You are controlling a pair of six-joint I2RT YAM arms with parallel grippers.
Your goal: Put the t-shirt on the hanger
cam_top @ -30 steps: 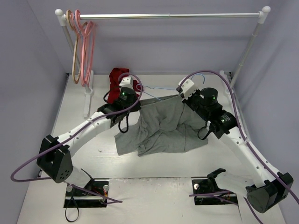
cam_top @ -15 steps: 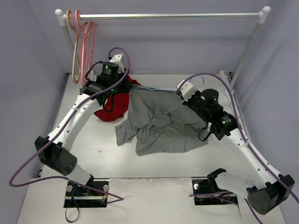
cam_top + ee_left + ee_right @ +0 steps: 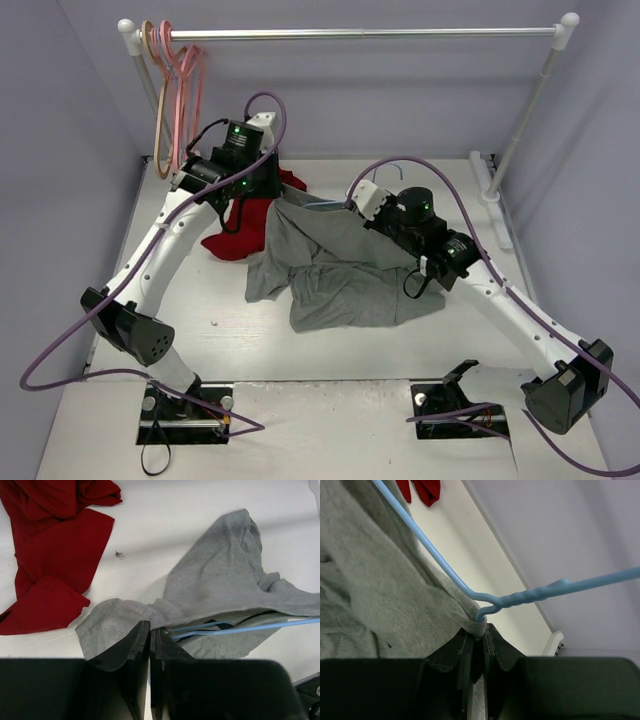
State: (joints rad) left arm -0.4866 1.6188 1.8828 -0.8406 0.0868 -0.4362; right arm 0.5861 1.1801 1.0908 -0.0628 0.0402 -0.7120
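- The left end effector [image 3: 150, 626] is clenched on a fold of the grey t-shirt [image 3: 340, 270]. The thin pale-blue hanger [image 3: 436, 556] has one wire arm running out from under that fold.
- The right end effector [image 3: 481, 626] is clenched on t-shirt cloth right under the hanger's twisted neck. I cannot tell whether the wire itself is pinched too.
- The t-shirt lies crumpled on the worktop [image 3: 230, 340], with its upper edge lifted between the two end effectors. The hanger is partly inside that edge, and its hook pokes out by the right end effector.
- The step in hand looks like drawing the cloth over the hanger's arm. To do it well, I would hold the neck steady on the right and pull the left fold outward along the wire, keeping the cloth taut but not stretched.
- Watch the red garment [image 3: 245, 225] just beside the left arm, since it could snag.
- No container is in view. The rail [image 3: 360, 33] carries the pink hangers [image 3: 188, 95] and a tan hanger [image 3: 158, 120] at its left end.
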